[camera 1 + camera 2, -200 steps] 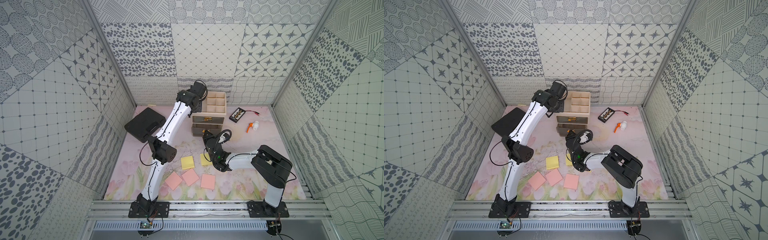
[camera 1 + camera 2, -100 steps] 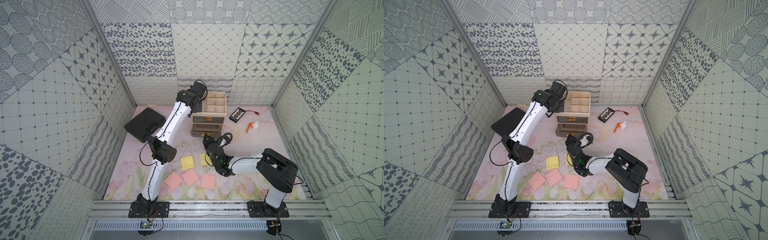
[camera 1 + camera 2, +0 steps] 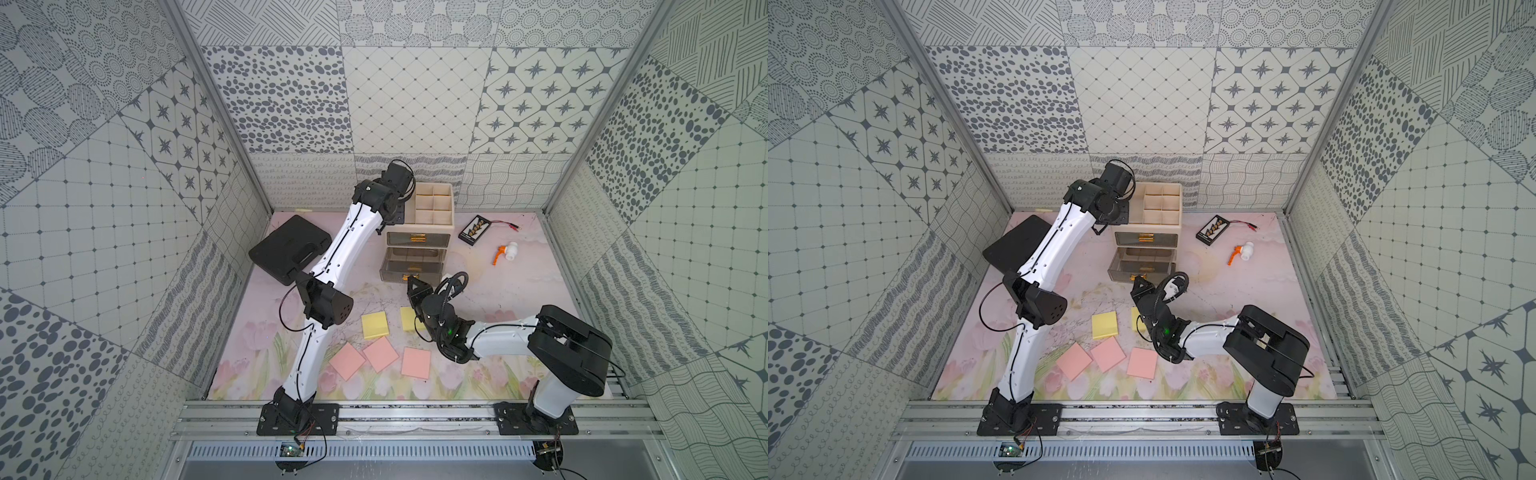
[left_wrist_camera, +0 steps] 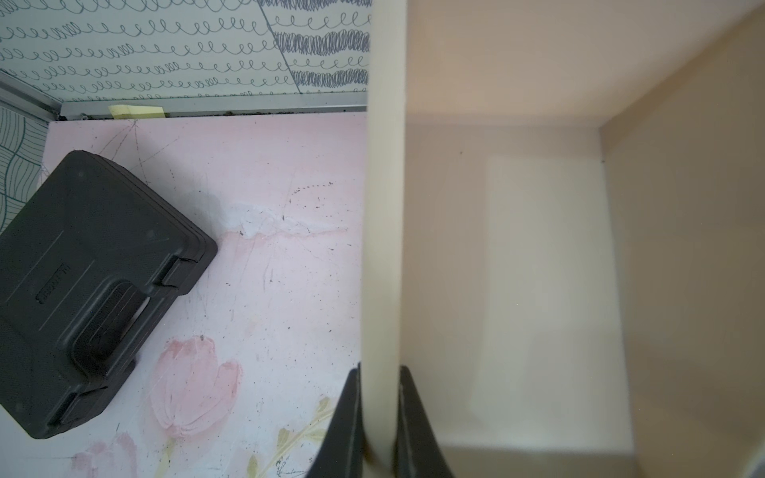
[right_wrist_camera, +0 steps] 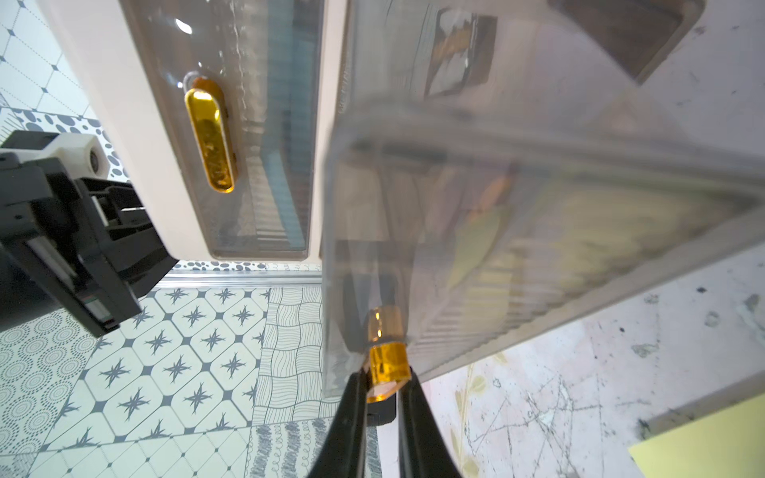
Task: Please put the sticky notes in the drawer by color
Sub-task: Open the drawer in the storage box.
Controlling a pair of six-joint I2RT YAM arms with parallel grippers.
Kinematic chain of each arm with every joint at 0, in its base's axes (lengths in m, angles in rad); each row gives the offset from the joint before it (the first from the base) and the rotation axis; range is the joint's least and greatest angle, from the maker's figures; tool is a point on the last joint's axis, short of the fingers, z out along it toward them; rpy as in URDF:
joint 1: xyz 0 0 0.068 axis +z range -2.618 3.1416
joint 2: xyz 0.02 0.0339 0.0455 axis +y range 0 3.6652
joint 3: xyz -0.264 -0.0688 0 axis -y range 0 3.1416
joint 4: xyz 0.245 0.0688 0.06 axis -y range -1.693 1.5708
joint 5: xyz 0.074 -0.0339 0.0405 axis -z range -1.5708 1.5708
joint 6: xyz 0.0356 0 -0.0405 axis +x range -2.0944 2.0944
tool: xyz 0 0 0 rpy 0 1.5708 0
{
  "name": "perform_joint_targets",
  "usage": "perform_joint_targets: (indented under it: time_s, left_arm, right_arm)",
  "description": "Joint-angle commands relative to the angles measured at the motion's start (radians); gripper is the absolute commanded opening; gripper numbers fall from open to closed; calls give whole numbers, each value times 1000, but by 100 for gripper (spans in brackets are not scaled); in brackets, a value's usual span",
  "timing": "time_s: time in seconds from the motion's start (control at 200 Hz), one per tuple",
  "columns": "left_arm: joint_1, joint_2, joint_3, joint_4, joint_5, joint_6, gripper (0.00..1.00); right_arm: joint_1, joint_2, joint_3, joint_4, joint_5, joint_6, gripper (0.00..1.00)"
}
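Nearest the rail (image 3: 415,409) lie three pink sticky notes (image 3: 380,353), then two yellow sticky notes (image 3: 375,326) flat on the table (image 3: 519,291), one partly under the right arm (image 3: 498,338). Just beyond, the right pincer (image 5: 384,385) is clenched on the gold handle (image 5: 387,364) of the pulled-out drawer (image 3: 413,262), whose travel runs near-to-far. The pads thus lie nearer the rail than that pincer, closest to the right arm. Farthest, the left pincer (image 4: 378,385) clamps the chest's tray wall (image 4: 385,207).
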Motion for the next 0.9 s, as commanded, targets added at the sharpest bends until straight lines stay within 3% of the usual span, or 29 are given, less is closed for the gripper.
perform_joint_targets:
  time_s: [0.0, 0.48, 0.635, 0.895]
  left_arm:
    - [-15, 31, -17, 122, 65, -122, 0]
    - [-13, 32, -17, 123, 69, -116, 0]
    - [-13, 32, -17, 122, 69, -113, 0]
    - [-10, 31, -17, 123, 74, -112, 0]
  right_arm:
    - [62, -67, 15, 153, -158, -63, 10]
    - [62, -106, -17, 113, -146, -73, 15]
    - [60, -128, -37, 98, -144, -79, 31]
    - [58, -195, -67, 61, -136, -110, 41]
